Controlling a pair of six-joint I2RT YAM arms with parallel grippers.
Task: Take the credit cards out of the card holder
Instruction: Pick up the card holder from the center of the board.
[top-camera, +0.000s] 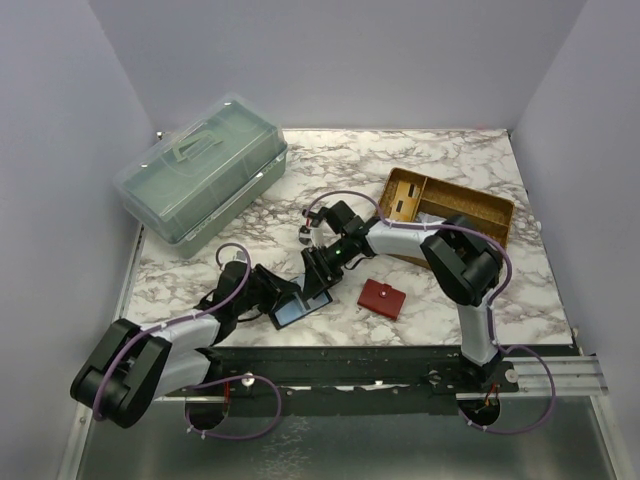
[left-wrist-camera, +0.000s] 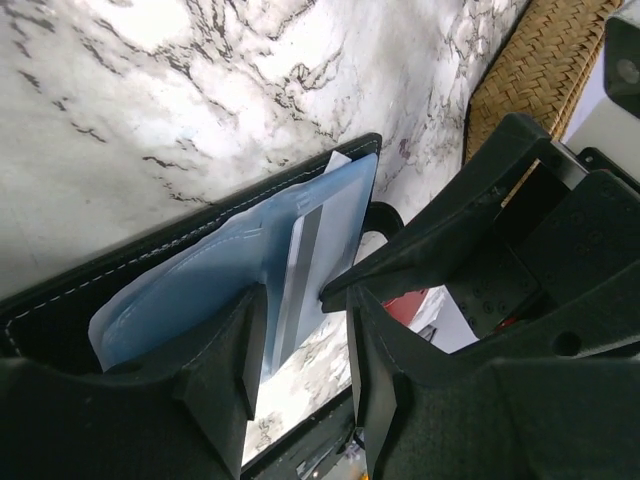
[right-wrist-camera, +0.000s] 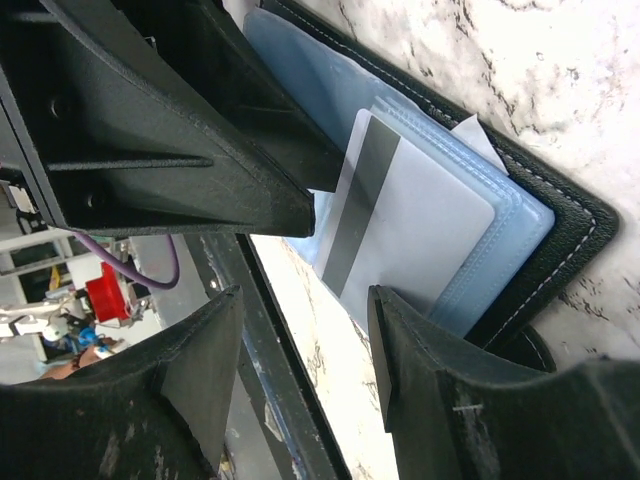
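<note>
The black card holder (top-camera: 297, 308) lies open on the marble near the front edge, its blue plastic sleeves (left-wrist-camera: 190, 290) spread out. A light grey credit card (right-wrist-camera: 415, 225) with a dark stripe sticks partly out of a sleeve, and its striped edge (left-wrist-camera: 305, 265) shows in the left wrist view. My left gripper (left-wrist-camera: 300, 330) is open, one finger resting over the sleeves and the card's edge behind the gap. My right gripper (right-wrist-camera: 305, 310) is open too, with one fingertip at the card's lower edge. Both grippers (top-camera: 272, 290) (top-camera: 318, 272) meet over the holder.
A red wallet (top-camera: 382, 297) lies closed just right of the holder. A woven basket (top-camera: 492, 212) stands at the back right and a green lidded toolbox (top-camera: 200, 165) at the back left. The black base rail (top-camera: 350, 362) runs along the near edge.
</note>
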